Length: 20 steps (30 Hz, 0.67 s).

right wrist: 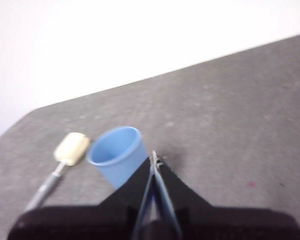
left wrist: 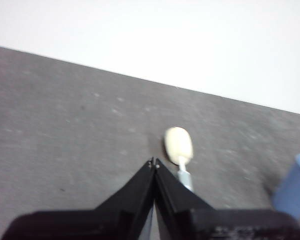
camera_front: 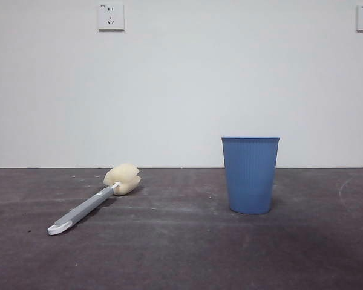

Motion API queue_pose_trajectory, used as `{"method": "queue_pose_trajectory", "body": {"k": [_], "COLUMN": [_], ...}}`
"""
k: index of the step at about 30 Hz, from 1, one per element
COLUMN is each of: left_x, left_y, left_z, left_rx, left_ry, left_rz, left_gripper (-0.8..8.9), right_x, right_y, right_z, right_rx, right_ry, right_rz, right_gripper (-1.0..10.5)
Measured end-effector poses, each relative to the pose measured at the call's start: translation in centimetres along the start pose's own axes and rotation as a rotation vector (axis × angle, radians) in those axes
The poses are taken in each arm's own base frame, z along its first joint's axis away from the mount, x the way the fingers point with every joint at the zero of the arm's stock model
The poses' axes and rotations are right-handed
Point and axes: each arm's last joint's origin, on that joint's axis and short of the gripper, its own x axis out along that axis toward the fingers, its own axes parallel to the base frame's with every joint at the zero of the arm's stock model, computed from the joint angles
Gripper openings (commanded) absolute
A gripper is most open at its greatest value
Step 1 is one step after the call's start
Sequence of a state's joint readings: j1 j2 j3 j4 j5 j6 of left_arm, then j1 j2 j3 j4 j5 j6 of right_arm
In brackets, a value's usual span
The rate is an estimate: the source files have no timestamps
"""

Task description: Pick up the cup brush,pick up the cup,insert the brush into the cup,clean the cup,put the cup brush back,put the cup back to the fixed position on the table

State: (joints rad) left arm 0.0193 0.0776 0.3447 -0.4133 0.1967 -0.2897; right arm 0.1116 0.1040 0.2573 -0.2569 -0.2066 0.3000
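The cup brush lies flat on the table at the left, cream sponge head toward the wall, white looped tip toward the camera. The blue ribbed cup stands upright to its right, apart from it. My left gripper is shut and empty, above the table short of the brush; the cup's edge shows at the side. My right gripper is shut and empty, above the table just beside the cup; the brush lies beyond it. Neither arm shows in the front view.
A white wall stands behind the table's far edge, with two sockets high up. The table surface has faint pale scuffs.
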Motion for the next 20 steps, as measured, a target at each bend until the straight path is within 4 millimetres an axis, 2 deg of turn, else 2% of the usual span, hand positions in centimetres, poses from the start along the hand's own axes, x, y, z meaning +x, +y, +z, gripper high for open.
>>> {"method": "queue_pose_trajectory", "body": {"k": [6,14,20], "left_x": [-0.7,-1.4,-1.9], "left_y": [-1.4,-3.1,-3.7], "left_z": [3.0,6.6,8.0], "left_rx": [-0.033,-0.048,-0.007], "left_ry": [0.127,0.333,0.474], "left_rz": [-0.083,-0.197,-0.203], "left_gripper": [-0.07,-0.07,-0.07], "right_x": [-0.2,-0.1,0.0], "right_y": [1.6,3.6,4.1], "right_z": [4.0,9.4,11.3], "right_rx": [0.008,-0.036,-0.074], "right_ry": [0.104,0.355,0.576], "right_rz": [0.094,0.134,0.111], "right_gripper": [-0.1,-0.1,-0.1]}}
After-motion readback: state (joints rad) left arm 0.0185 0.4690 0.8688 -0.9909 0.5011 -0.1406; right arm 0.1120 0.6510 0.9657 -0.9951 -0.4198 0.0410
